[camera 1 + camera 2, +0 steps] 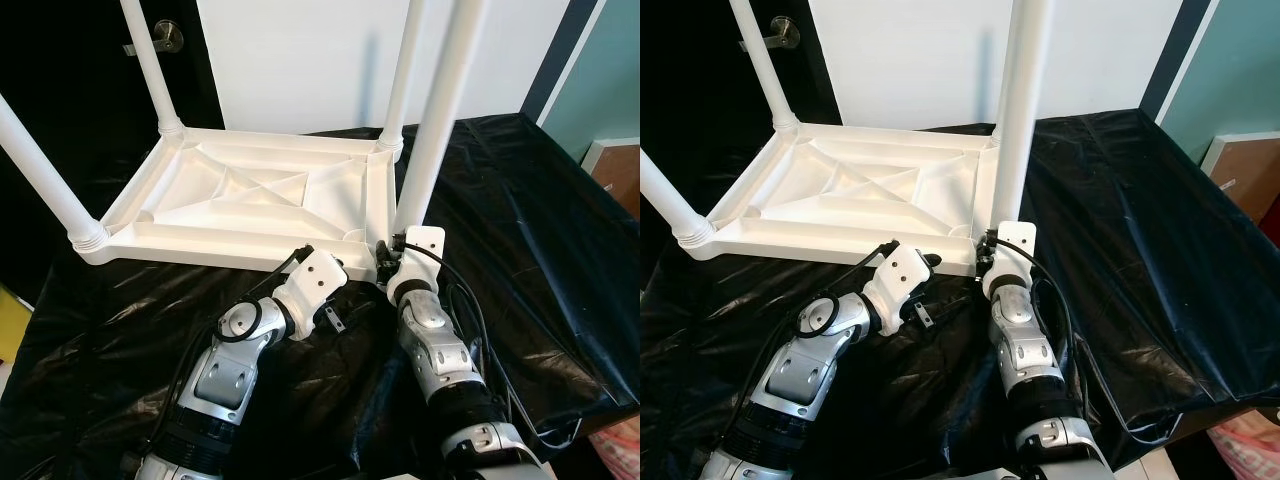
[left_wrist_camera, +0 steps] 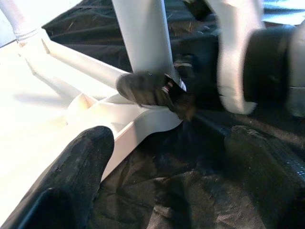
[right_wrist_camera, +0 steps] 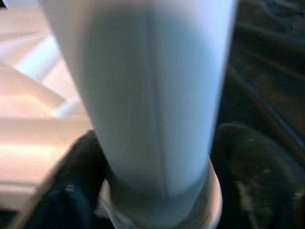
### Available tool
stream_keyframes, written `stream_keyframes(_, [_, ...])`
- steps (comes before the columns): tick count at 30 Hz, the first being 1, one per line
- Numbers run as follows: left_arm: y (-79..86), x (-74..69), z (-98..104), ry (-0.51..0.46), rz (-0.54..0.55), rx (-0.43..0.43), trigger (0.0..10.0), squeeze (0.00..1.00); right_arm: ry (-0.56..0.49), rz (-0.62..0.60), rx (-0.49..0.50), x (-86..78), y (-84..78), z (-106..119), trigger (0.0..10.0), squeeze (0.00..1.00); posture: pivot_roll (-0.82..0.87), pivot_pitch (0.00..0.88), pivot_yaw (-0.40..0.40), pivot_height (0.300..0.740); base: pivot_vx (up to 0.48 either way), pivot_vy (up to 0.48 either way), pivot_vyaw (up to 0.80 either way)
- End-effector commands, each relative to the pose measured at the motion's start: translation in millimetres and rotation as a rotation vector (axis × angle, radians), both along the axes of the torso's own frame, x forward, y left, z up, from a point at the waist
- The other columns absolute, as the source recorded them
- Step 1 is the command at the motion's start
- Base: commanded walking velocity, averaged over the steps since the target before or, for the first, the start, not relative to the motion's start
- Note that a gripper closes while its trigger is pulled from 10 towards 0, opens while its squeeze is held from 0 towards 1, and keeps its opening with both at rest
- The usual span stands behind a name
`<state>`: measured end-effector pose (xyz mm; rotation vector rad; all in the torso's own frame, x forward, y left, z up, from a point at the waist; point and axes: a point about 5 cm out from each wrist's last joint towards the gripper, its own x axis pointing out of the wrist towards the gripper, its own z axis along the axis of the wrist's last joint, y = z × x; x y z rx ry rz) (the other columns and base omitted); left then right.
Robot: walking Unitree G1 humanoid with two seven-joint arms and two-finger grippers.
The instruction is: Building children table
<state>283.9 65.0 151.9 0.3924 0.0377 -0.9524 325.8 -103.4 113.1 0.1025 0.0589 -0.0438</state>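
The upside-down white table top (image 1: pixel 250 195) lies on the black sheet (image 1: pixel 520 230), the right gripper (image 3: pixel 157 191) clamps the base of the leg (image 1: pixel 440 110) at its 4 o'clock corner, and the left gripper (image 2: pixel 167 162) hovers wide open, empty, just beside it.

We lose all four leg tops past the frame edge, and the right tool (image 2: pixel 157 90) blurs against the near leg (image 1: pixel 440 120) (its base hidden).
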Motion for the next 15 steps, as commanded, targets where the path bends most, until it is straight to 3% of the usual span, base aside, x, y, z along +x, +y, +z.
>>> stream_keyframes(1, [1.2, 1.7, -3.9, 0.008, 0.056, -0.002, 10.0, 0.0, -0.039, 0.057, 0.009, -3.8, -6.0, 2.9, 10.0, 1.0, -0.03, 0.049, 0.0, 0.74, 0.0, 0.0, 0.0])
stream_keyframes(3, [1.2, 1.7, -3.9, 0.008, 0.056, -0.002, 10.0, 0.0, -0.039, 0.057, 0.009, -3.8, -6.0, 2.9, 10.0, 1.0, -0.03, 0.049, 0.0, 0.74, 0.0, 0.0, 0.0])
stream_keyframes(5, [1.2, 1.5, -3.9, 0.008, 0.057, -0.002, 10.0, 0.0, -0.093, 0.202, -0.019, -11.8, -27.7, 0.2, 10.0, 1.0, -0.03, 0.046, 0.002, 0.74, 0.0, 0.0, 0.0])
stream_keyframes(7, [1.2, 1.5, -3.9, 0.008, 0.057, -0.002, 10.0, 0.0, -0.093, 0.202, -0.019, -11.8, -27.7, 0.2, 10.0, 1.0, -0.03, 0.046, 0.002, 0.74, 0.0, 0.0, 0.0])
stream_keyframes(8, [1.0, 1.5, -3.4, 0.006, 0.055, -0.002, 10.0, 0.0, -0.099, 0.272, -0.036, -13.4, -40.5, -1.7, 10.0, 1.0, -0.03, 0.044, 0.003, 0.74, 0.0, 0.0, 0.0])
stream_keyframes(10, [1.0, 1.5, -3.4, 0.006, 0.055, -0.002, 10.0, 0.0, -0.099, 0.272, -0.036, -13.4, -40.5, -1.7, 10.0, 1.0, -0.03, 0.044, 0.003, 0.74, 0.0, 0.0, 0.0])
stream_keyframes(13, [1.2, 2.7, -2.3, 0.002, 0.051, 0.001, 10.0, 0.0, -0.088, 0.422, -0.084, -8.7, -59.7, 0.5, 10.0, 1.0, -0.03, 0.032, 0.009, 0.74, 0.0, 0.0, 0.0])
stream_keyframes(15, [1.2, 2.7, -2.3, 0.002, 0.051, 0.001, 10.0, 0.0, -0.088, 0.422, -0.084, -8.7, -59.7, 0.5, 10.0, 1.0, -0.03, 0.032, 0.009, 0.74, 0.0, 0.0, 0.0])
